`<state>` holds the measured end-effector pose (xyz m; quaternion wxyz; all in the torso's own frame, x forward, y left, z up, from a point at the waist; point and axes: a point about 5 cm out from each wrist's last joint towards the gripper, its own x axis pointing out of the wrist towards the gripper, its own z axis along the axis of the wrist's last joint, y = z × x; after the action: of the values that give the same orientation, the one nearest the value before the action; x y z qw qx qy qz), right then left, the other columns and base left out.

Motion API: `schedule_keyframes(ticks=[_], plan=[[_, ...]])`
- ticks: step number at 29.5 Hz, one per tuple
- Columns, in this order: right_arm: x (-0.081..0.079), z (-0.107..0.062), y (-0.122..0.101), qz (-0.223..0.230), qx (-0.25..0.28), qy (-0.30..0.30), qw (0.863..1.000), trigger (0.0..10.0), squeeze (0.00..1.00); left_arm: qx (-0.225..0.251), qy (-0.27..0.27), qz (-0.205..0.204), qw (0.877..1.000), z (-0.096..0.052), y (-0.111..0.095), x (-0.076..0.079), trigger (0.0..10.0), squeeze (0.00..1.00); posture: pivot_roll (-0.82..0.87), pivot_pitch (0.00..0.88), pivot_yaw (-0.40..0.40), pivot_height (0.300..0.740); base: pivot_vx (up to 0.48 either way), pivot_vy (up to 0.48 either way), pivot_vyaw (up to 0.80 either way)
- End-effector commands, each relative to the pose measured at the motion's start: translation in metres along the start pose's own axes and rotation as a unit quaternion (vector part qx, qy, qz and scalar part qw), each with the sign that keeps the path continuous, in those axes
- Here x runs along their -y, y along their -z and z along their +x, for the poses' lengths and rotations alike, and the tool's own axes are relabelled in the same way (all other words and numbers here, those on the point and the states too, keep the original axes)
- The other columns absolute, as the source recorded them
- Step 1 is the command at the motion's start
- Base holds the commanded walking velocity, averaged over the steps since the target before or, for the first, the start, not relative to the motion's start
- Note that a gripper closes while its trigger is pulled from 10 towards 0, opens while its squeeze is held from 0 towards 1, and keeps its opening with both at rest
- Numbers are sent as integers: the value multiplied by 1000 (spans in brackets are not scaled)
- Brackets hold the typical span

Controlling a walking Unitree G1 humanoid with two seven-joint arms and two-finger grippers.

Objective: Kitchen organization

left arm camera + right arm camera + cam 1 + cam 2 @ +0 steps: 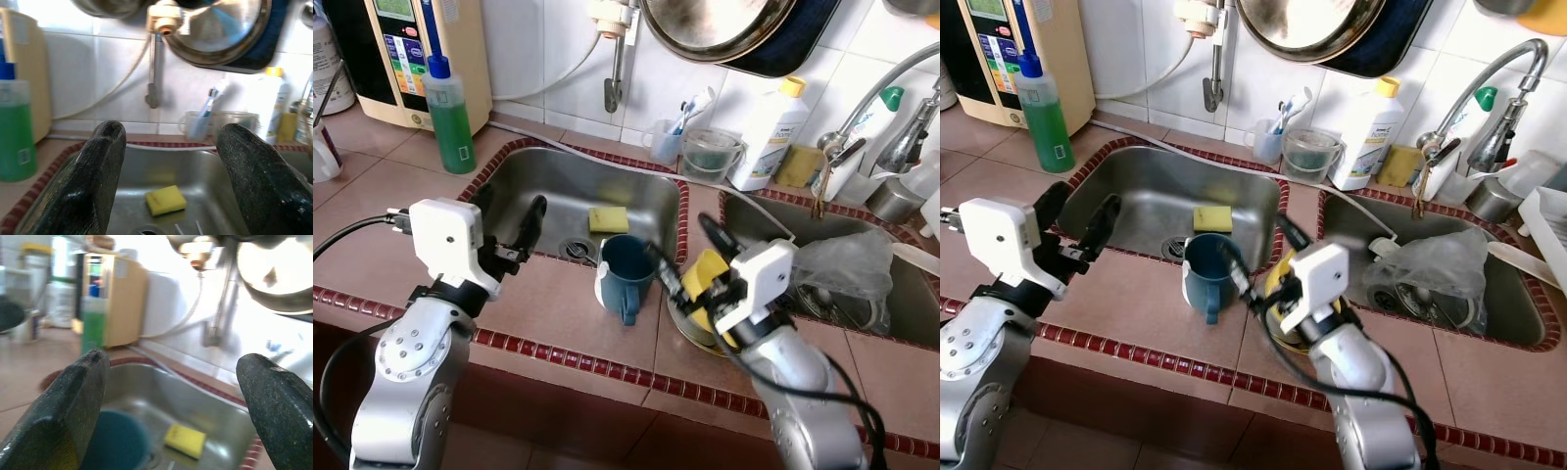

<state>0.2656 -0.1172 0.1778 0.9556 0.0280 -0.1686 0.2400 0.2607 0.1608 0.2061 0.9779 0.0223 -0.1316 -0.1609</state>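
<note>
The blue mug (pixel 626 274) stands upright on the table (pixel 548 313) at the front edge of the left sink (pixel 578 201), handle toward the robot. The right tool (pixel 680 253) hovers just beside the mug, fingers spread, pointing across it toward the sink; it looks the nearer one. The left tool (pixel 514 230) hangs spread over the sink's near corner. A yellow sponge (pixel 608 218) lies in the sink beyond the mug. Whether the mug holds anything, I cannot tell.
</note>
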Motion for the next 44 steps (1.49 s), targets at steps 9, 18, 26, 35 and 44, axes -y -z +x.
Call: schedule_keyframes(ticks=[9, 18, 26, 35, 44], plan=[[17, -12, -5, -22, 2, 68, 997, 10000, 0, -40, 105, 26, 993, 30, 2, 30, 10000, 0, 126, 0, -87, 740, 0, 0, 0], [2, -31, 1, 3, -25, 51, 998, 10000, 0, -51, 138, 57, 988, 59, -8, 16, 10000, 0, 99, 0, -71, 740, 0, 0, 0], [-13, -46, 5, 8, -64, 4, 998, 10000, 0, -45, 162, 110, 980, 84, -20, 2, 10000, 0, 83, 0, -62, 740, 0, 0, 0], [-18, -65, 9, 24, -116, -18, 993, 10000, 0, -48, 232, 140, 961, 95, -25, -1, 10000, 0, 68, 0, -57, 740, 0, 0, 0], [-20, -71, 11, 24, -138, -21, 990, 10000, 0, -89, 312, 133, 937, 86, -19, 6, 10000, 0, 65, 0, -48, 740, 0, 0, 0]])
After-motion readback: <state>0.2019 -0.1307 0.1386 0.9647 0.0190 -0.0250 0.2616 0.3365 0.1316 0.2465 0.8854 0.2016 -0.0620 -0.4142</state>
